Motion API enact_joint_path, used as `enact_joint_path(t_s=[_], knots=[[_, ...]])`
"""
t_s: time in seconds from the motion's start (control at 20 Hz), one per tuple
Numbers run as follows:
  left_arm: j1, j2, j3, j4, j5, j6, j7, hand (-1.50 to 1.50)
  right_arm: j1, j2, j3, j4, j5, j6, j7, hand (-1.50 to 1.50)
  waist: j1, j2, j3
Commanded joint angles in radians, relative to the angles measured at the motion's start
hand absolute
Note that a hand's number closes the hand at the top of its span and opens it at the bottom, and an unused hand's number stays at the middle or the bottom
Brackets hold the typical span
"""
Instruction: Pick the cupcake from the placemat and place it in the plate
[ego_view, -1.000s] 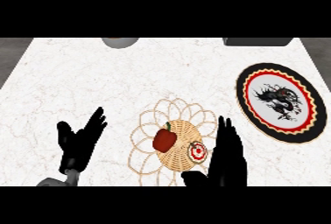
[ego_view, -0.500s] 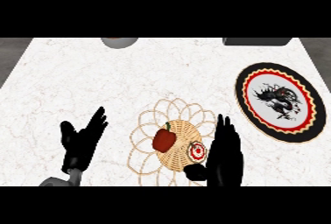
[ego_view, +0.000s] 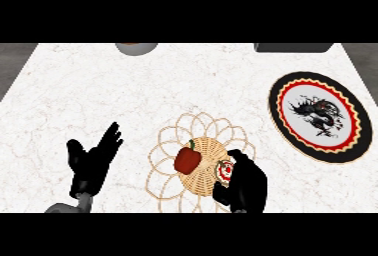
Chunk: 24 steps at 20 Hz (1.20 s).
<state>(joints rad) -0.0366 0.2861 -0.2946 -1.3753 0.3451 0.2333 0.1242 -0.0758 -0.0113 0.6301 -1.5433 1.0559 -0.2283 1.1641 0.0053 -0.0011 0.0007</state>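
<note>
Head view.

Tabletop (ego_view: 133, 100): pale marbled surface. Its far edge runs well beyond both hands, and its left and right edges slant outward toward the near side.

- Open room: a broad bare stretch lies ahead of the left hand and between the two hands' far sides and the far edge. A bare strip separates the right hand from the plate.
- Far edge: a grey round object (ego_view: 135, 48) and a dark flat object (ego_view: 292, 47), both cut off by the edge.

Right hand (ego_view: 247, 187): low in view, fingers curled round the cupcake.

Left hand (ego_view: 90, 167): low left, fingers spread and straight, holding nothing, well apart from the placemat's edge.

Cupcake (ego_view: 224, 169): small, red-and-white top showing. It is partly hidden inside the right hand's curl, over the placemat's near right part.

Placemat (ego_view: 173, 135): woven tan centre ringed with looped petals, partly under the right hand.

Red pepper (ego_view: 187, 159): just left of the right hand, on the mat's centre.

Plate (ego_view: 301, 95): ahead and right of the right hand. It has a black rim, a red scalloped band, and a white centre with a dark figure.
</note>
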Motion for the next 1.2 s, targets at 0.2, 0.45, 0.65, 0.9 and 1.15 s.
enact_joint_path(t_s=[0.2,0.45,0.65,0.9,1.15], knots=[[0.040,-0.012,0.014,0.005,-0.025,-0.024,0.006,0.00,-0.075,0.011,0.045,0.026,0.029,0.034,0.199,1.50,-0.002,0.000,-0.001],[0.013,-0.022,0.029,-0.005,-0.021,-0.019,0.025,0.00,0.068,-0.121,0.179,-0.088,-0.022,0.129,-0.222,1.50,-0.008,-0.003,-0.001],[0.023,-0.008,0.026,-0.024,-0.016,-0.033,0.032,0.00,0.142,-0.225,0.453,-0.151,0.018,0.113,-0.446,1.50,0.005,-0.011,0.000],[0.040,-0.044,0.007,-0.011,-0.044,0.002,0.020,0.00,0.159,-0.399,0.402,-0.427,0.049,-0.135,-0.619,1.50,-0.022,-0.006,0.001],[0.050,-0.009,0.040,-0.039,-0.025,-0.026,0.039,0.00,0.320,-0.523,0.382,-0.635,0.146,-0.327,-0.605,1.50,-0.028,-0.006,0.000]])
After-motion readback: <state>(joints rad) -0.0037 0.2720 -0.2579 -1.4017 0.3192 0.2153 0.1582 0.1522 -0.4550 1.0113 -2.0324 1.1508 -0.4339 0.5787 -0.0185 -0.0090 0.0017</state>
